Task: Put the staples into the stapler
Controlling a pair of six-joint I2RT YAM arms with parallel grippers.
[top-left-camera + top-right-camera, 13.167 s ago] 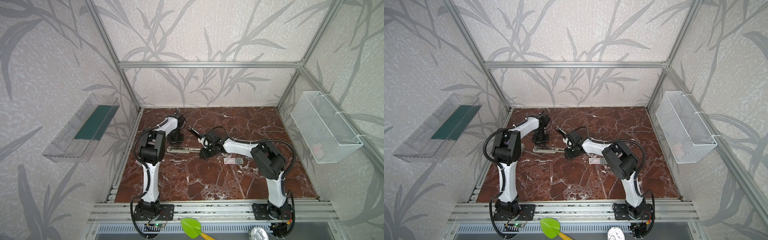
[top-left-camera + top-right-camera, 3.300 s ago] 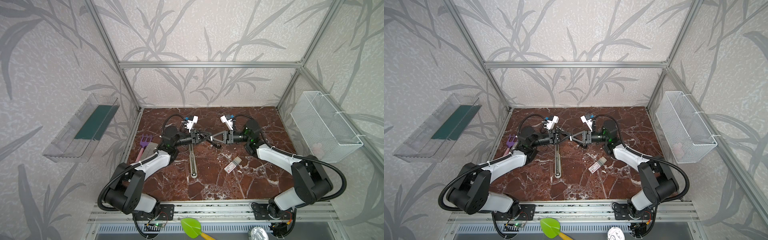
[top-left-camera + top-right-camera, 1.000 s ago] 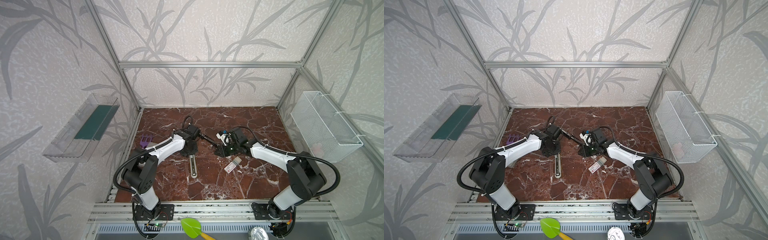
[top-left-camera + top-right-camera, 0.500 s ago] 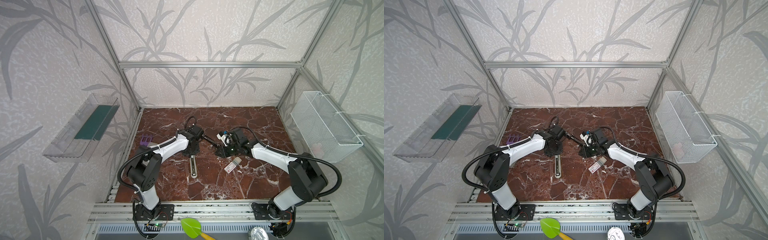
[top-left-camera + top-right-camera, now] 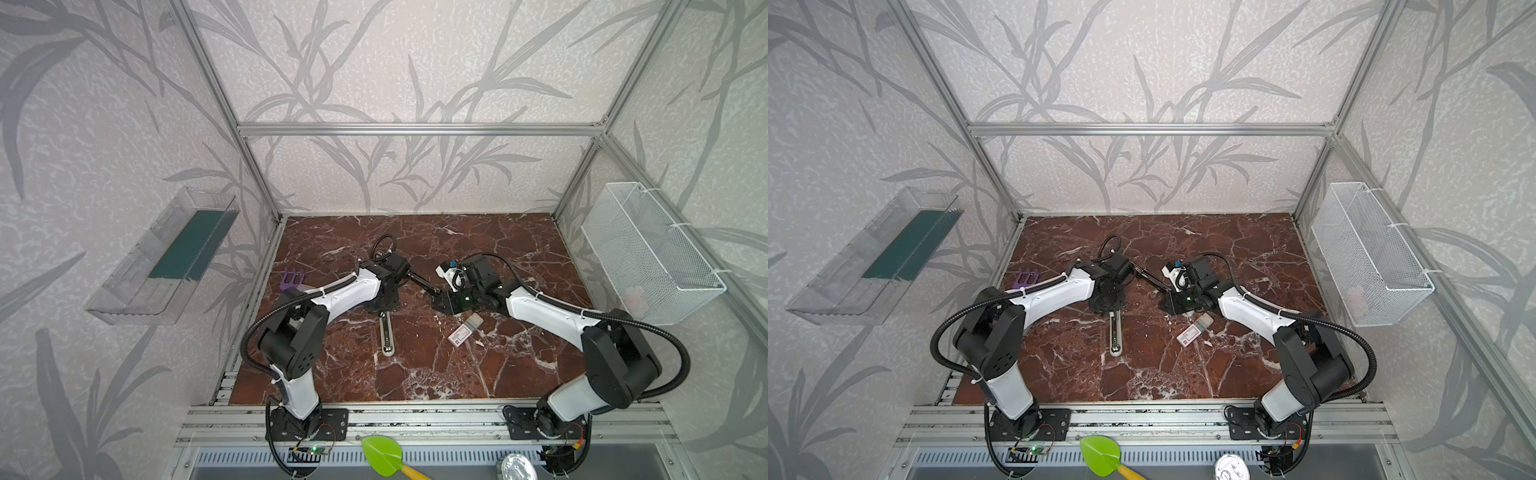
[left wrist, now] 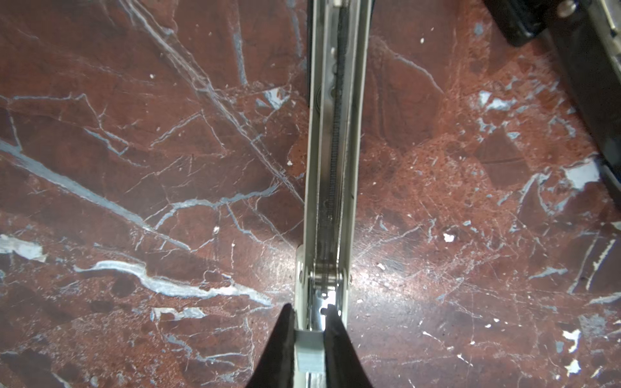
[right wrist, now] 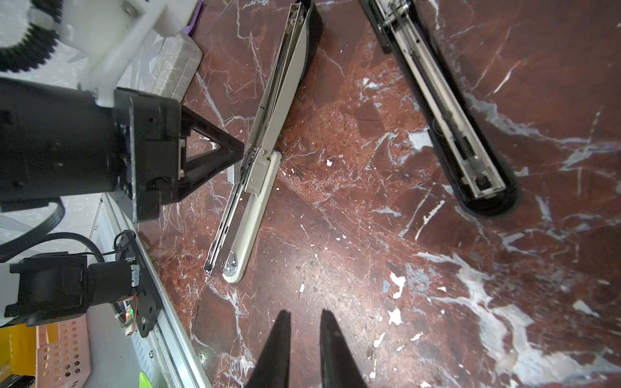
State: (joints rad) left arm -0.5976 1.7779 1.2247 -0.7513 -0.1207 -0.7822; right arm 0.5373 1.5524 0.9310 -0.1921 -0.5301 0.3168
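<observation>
A cream stapler (image 5: 386, 334) (image 7: 260, 174) lies opened flat on the marble, its metal rail (image 6: 331, 151) bare. My left gripper (image 6: 309, 305) (image 5: 384, 309) is shut on a grey part at the stapler's hinge end. The staples (image 5: 464, 331) (image 5: 1192, 331), a small white box with a red label and its grey tray slid partly out, lie to the stapler's right. Just beyond the box my right gripper (image 7: 304, 310) (image 5: 439, 304) hovers low over bare marble. It is open by a narrow gap with nothing in it.
A black stapler (image 7: 447, 111) (image 5: 420, 282) lies opened between the two grippers. A purple object (image 5: 293, 279) and a grey block (image 7: 174, 63) sit by the left edge. On the side walls hang a wire basket (image 5: 648, 253) and a clear tray (image 5: 166, 262).
The left arm has shifted slightly, but its gripper stays shut at the cream stapler's hinge end. The right gripper has hardly moved.
</observation>
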